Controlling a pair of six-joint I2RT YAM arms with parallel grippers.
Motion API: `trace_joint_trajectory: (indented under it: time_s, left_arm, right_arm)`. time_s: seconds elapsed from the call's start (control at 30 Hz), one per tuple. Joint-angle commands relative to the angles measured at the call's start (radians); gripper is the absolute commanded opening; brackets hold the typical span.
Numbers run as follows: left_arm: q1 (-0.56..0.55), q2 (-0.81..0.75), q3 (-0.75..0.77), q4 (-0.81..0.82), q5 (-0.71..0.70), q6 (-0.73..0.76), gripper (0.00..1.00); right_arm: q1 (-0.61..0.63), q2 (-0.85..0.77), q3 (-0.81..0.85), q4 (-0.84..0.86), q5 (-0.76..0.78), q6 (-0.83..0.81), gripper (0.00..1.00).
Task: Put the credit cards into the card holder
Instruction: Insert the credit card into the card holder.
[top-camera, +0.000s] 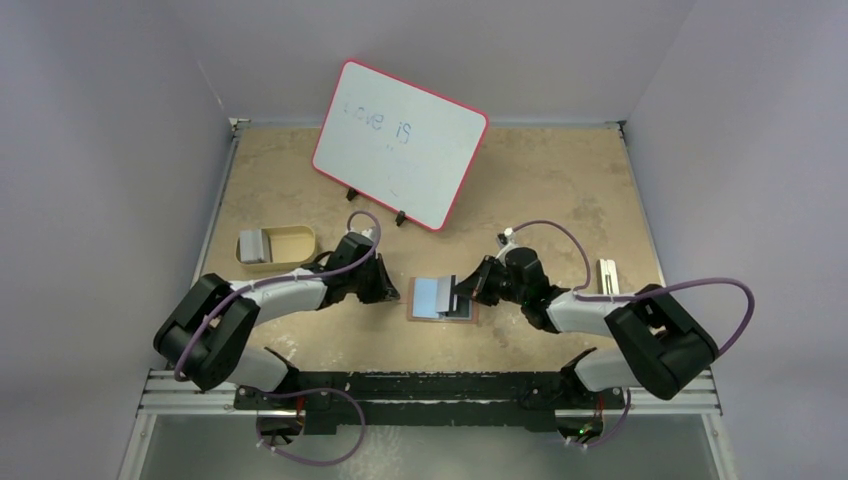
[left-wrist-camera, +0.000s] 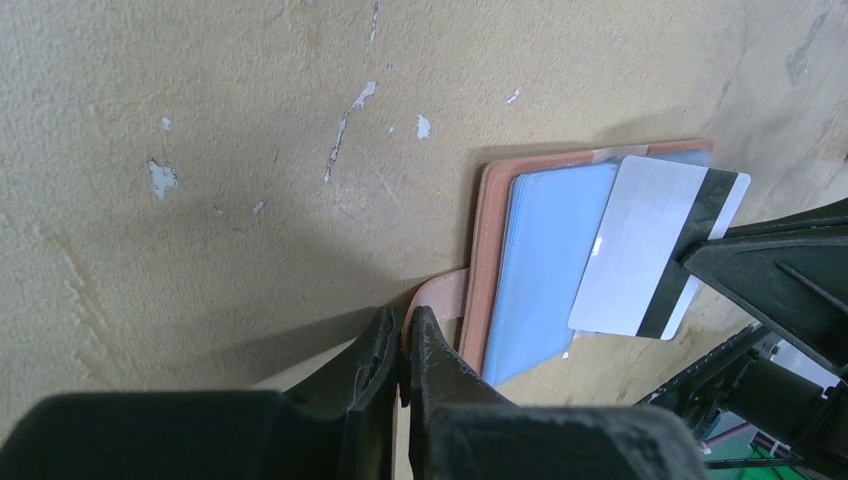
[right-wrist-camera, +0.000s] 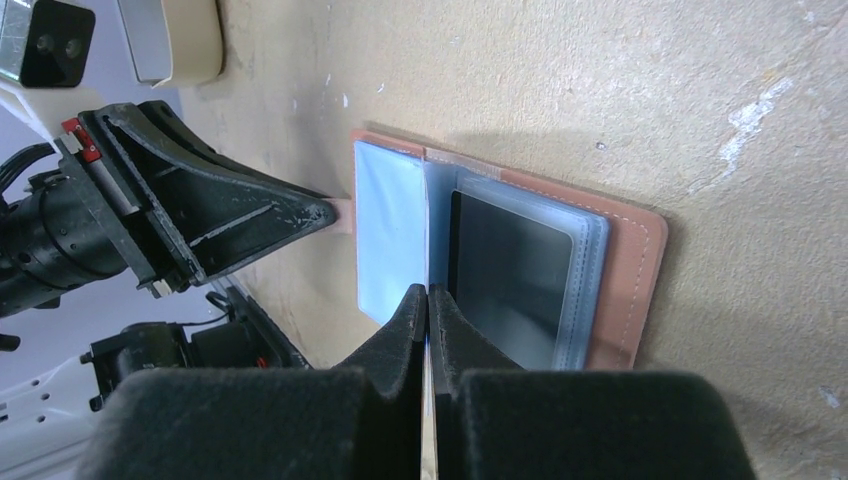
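Left gripper: jaws pinched tight on the wallet's tab strap, right at the strap's end, low to the table. Nothing else in it.

Right gripper: clamped on one card, silver with a black stripe, gripped by its stripe end. In its own wrist view the card shows edge-on, a thin pale line between the fingers.

Wallet: lying open and flat at table centre, between the two grippers, pale blue inside facing up. The half nearer the right arm has a dark card already sitting in a clear sleeve.

The held card hangs tilted over the blue inside, free end overlapping the page near the fold. Can't tell if that edge is in a pocket or just resting on top.

More grey cards stand in the tan tray, far-left of the wallet, well apart from it. Whiteboard is propped up at the back.
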Motion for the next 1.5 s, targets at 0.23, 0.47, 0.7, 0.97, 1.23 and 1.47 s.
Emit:
trace_joint_trajectory:
  time_s: [0.23,0.47,0.7,0.97,1.23,1.47]
  left_arm:
    - [-0.01,-0.041,-0.012,-0.007,-0.034,-0.004,0.0]
    - [-0.012,-0.023,-0.01,0.01,-0.026,-0.005,0.0]
    - [-0.015,-0.006,-0.001,0.018,-0.016,-0.003,0.0]
    - [-0.016,0.005,0.008,0.021,-0.015,0.003,0.0]
    - [-0.019,0.003,0.01,0.024,-0.009,-0.002,0.0]
    - [-0.022,0.0,-0.002,0.033,-0.008,-0.01,0.0]
  right_arm:
    - [-0.004,0.016,-0.02,0.025,-0.006,-0.015,0.0]
    - [-0.004,0.073,-0.02,0.067,-0.057,-0.045,0.0]
    - [-0.004,0.136,-0.004,0.099,-0.083,-0.07,0.0]
    - [-0.004,0.181,0.023,0.11,-0.11,-0.1,0.0]
    - [-0.004,0.196,0.039,0.119,-0.115,-0.086,0.0]
    - [0.0,0.22,0.048,0.151,-0.109,-0.043,0.0]
